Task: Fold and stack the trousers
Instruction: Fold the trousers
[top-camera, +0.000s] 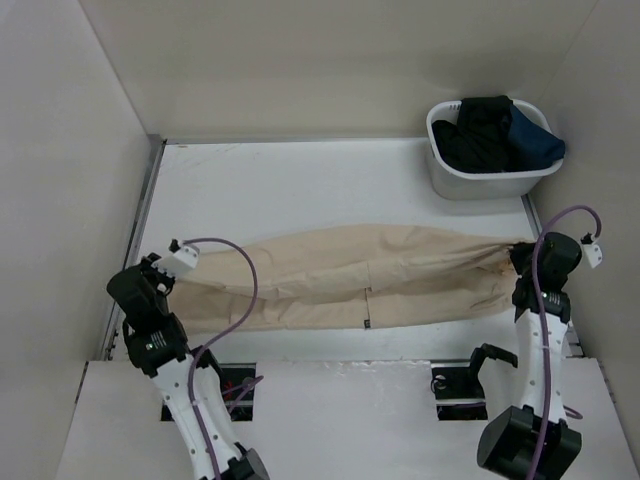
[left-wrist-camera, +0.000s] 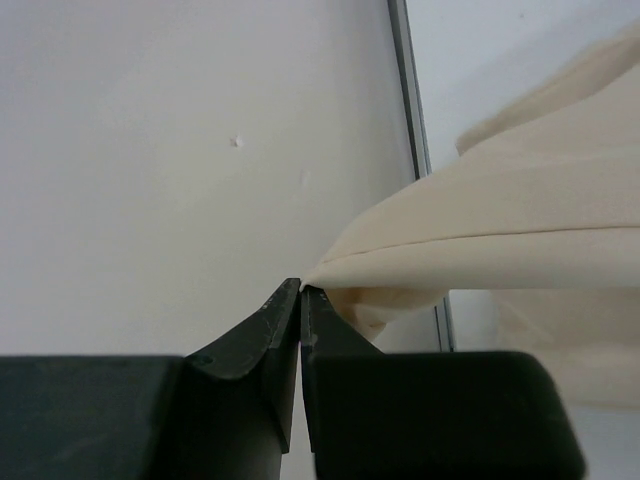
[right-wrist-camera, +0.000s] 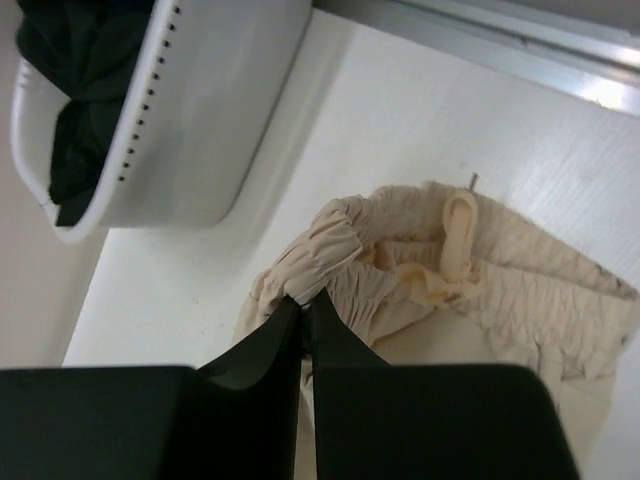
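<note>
The trousers (top-camera: 370, 275) lie stretched left to right on the worktop (top-camera: 290, 185), near half. The left claw (left-wrist-camera: 301, 290) is pinched shut on a leg hem (left-wrist-camera: 345, 262), the right claw (right-wrist-camera: 306, 298) on the waistband (right-wrist-camera: 520, 290). 0 cross folds yet, stacking not done.

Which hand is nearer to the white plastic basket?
Right. The right hand grips the beige trousers' waistband near the white plastic basket; the left hand holds the leg ends, far to its left.
</note>
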